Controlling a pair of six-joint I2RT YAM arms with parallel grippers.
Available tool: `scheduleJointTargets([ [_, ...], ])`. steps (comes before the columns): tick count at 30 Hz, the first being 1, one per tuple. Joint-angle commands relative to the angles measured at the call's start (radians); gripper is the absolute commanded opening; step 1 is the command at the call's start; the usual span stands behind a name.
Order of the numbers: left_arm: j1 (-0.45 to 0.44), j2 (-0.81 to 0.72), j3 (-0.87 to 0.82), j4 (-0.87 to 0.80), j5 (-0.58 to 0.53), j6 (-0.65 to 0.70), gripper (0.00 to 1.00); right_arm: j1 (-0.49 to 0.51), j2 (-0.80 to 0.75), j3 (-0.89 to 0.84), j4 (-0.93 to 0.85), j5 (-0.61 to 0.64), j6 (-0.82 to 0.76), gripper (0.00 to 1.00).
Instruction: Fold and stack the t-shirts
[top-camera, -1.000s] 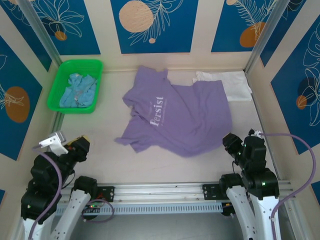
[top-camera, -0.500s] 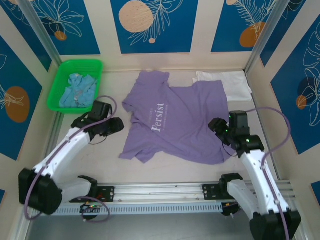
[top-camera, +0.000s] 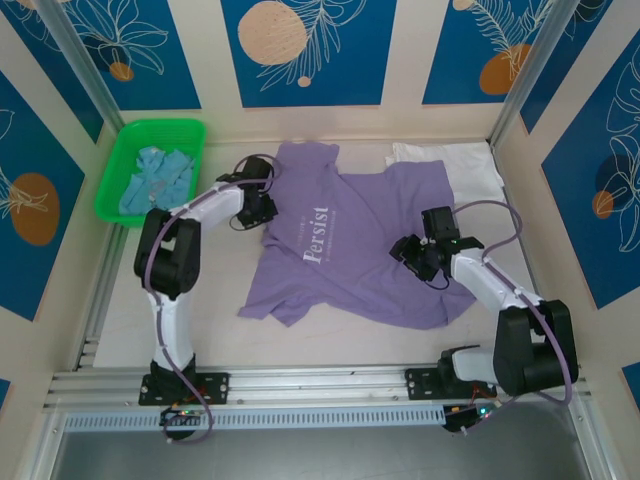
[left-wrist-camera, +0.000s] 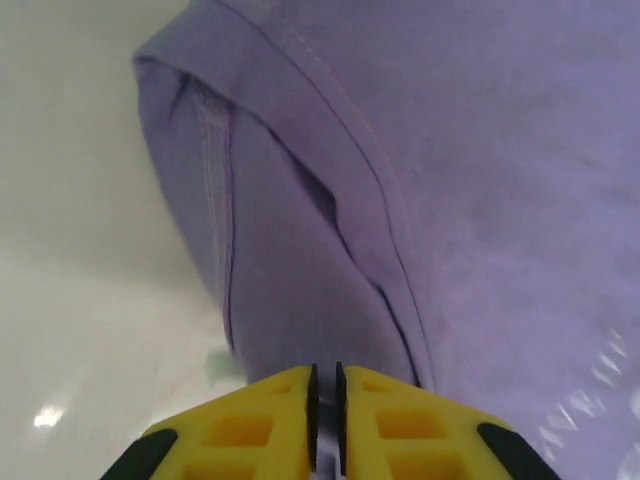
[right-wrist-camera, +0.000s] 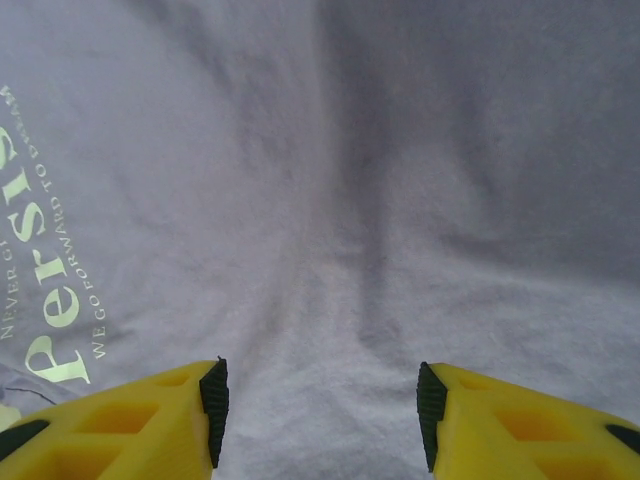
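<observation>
step: judged as flattening the lavender shirt (top-camera: 365, 235), mid-table, for folding.
left gripper (top-camera: 262, 208): clenched at its left sleeve; pinch unclear.
right gripper (right-wrist-camera: 322, 400): released, over its right half.
next: likely needs both edges gripped.
others: white shirt (top-camera: 470, 172) far right.

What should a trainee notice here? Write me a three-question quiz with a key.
1. True or false: the right gripper is open above the purple t-shirt.
2. What lies in the green basket? A) a towel B) the light blue t-shirt C) a cup
3. Fill in: the left gripper is ____ at the purple t-shirt's sleeve.
Key: 1 true; 2 B; 3 shut.
</observation>
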Motion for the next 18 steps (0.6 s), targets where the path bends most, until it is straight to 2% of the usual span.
scheduleJointTargets([
  [1,0.031,0.059,0.106,-0.031,-0.038,0.008,0.29,0.018,0.025,0.032,0.035,-0.037,0.002,0.55],
  [5,0.066,0.176,0.227,-0.068,0.037,0.020,0.32,0.085,0.031,0.044,0.055,-0.042,-0.003,0.54],
  [8,0.082,0.250,0.299,-0.087,0.035,0.029,0.31,0.160,0.034,0.062,0.070,-0.057,-0.005,0.55],
  [11,0.094,0.330,0.402,-0.137,0.032,0.046,0.28,0.302,0.057,0.071,0.156,-0.108,0.028,0.55],
  [15,0.110,0.408,0.513,-0.172,0.021,0.048,0.28,0.517,0.210,0.192,0.200,-0.073,0.090,0.52],
  [18,0.120,0.476,0.625,-0.217,0.020,0.052,0.29,0.614,0.371,0.318,0.232,-0.064,0.130,0.46],
])
